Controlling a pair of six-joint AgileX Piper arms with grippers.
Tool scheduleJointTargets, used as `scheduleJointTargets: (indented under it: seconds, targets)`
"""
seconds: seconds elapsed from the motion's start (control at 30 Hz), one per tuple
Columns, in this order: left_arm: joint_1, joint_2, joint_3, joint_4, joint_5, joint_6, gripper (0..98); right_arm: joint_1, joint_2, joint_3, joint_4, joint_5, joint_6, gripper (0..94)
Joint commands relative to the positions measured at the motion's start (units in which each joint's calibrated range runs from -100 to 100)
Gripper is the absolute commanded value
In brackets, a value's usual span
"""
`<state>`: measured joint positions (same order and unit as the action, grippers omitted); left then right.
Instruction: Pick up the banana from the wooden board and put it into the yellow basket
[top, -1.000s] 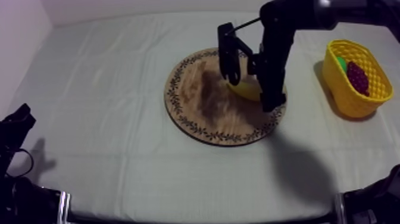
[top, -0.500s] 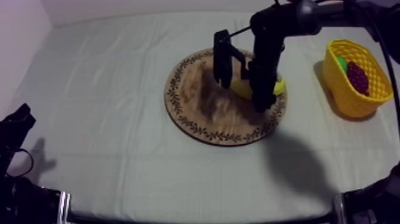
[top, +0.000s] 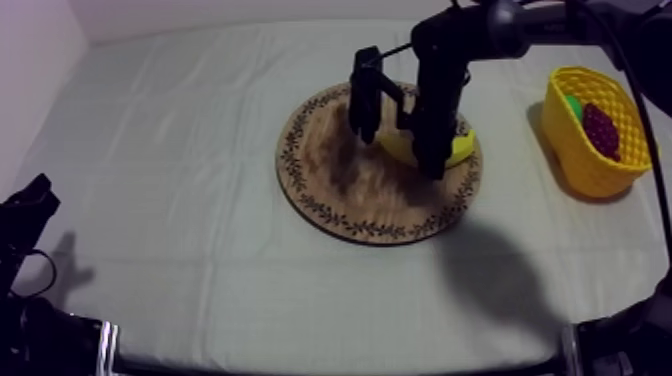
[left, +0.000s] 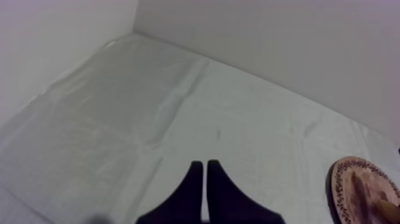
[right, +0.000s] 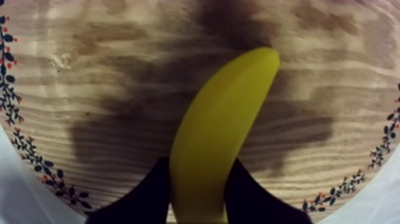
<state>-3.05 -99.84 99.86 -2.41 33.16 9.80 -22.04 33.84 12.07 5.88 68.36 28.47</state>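
The yellow banana (right: 220, 131) lies on the round wooden board (right: 89, 71), on its right half in the top view. My right gripper (right: 197, 199) has come down over it, one black finger pressed against each side of the fruit. From above, the right gripper (top: 398, 148) straddles the banana (top: 460, 148) on the board (top: 340, 195). The yellow basket (top: 575, 78) stands at the right side of the table. My left gripper (left: 205, 170) rests low at the left, its fingers together as a narrow wedge over bare cloth.
Inside the basket lie a bunch of dark grapes (top: 601, 128) and a green fruit (top: 572, 103). The board's rim (left: 351, 184) shows beyond my left gripper. The back wall runs along the table's far edge.
The right gripper has shifted a little to the left over the board and its fingers have drawn in from wide apart onto the banana. The left arm has stayed put.
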Motion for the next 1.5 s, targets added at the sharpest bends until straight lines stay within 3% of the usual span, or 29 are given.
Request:
scheduleJointTargets:
  seconds: [0.0,0.63,1.13,1.47]
  targets:
    - [-0.02,0.02,0.03,-0.01,-0.01,0.00,0.1,-0.06,-0.04,0.01,-0.08,-0.17,-0.03,16.8]
    - [-0.02,0.02,0.03,-0.01,-0.01,0.00,0.1,2.53,-17.57,-2.39,0.94,7.46,2.73,15.9]
    - [-0.02,0.02,0.03,-0.01,-0.01,0.00,0.1,1.12,-32.85,-0.78,1.82,13.23,3.46,16.8]
    - [-0.02,0.02,0.03,-0.01,-0.01,0.00,0.1,2.52,-36.90,1.56,0.80,14.29,-0.68,16.7]
